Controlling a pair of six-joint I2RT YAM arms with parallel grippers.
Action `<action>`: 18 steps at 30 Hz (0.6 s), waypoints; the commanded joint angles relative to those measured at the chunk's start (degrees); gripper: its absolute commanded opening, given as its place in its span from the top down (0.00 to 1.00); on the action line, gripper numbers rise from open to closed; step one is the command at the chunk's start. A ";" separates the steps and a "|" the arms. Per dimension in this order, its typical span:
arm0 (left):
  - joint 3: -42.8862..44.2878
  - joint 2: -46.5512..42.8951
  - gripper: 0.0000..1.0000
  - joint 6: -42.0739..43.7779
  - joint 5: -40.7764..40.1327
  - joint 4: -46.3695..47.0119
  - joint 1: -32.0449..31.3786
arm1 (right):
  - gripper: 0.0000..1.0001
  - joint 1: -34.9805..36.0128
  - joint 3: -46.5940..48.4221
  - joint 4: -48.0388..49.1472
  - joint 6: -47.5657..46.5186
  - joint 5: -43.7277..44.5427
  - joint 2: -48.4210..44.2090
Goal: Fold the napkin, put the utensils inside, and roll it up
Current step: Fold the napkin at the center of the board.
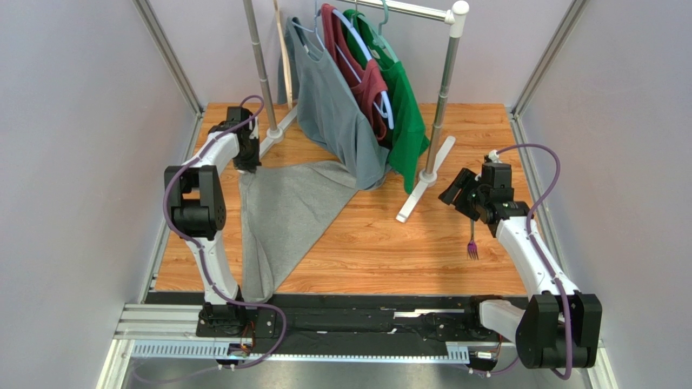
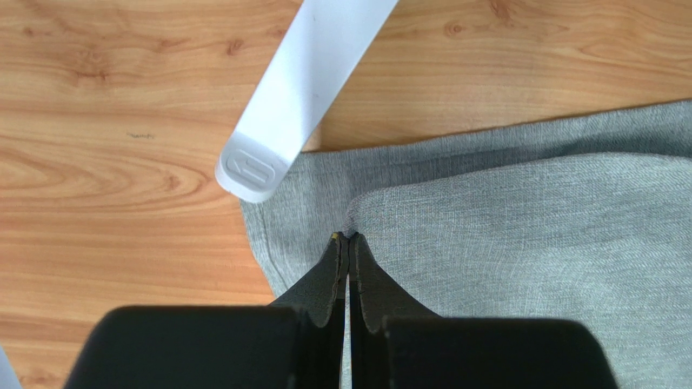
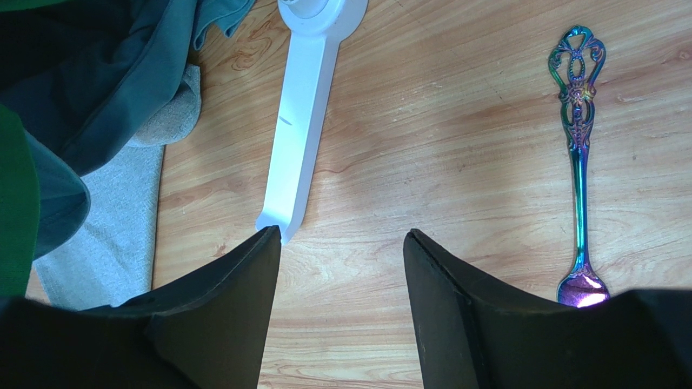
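The large heather-grey cloth napkin (image 1: 280,215) lies partly folded on the left of the wooden table (image 1: 390,251). Its far fold is pinched between the closed jaws of the left gripper (image 2: 348,240). The slim iridescent metal fork (image 3: 578,162) lies to the right, just beside the right gripper (image 3: 341,235), whose jaws stand apart and empty.
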 commanded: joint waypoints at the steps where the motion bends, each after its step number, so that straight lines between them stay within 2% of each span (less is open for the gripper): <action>1: 3.81 1.76 1.00 1.79 0.72 0.30 1.57 | 0.39 -0.25 1.78 2.20 -0.80 -0.60 0.09; 18: 3.55 0.62 1.00 1.00 0.90 -0.58 3.68 | 0.39 -0.25 1.43 2.91 -0.88 -1.13 1.23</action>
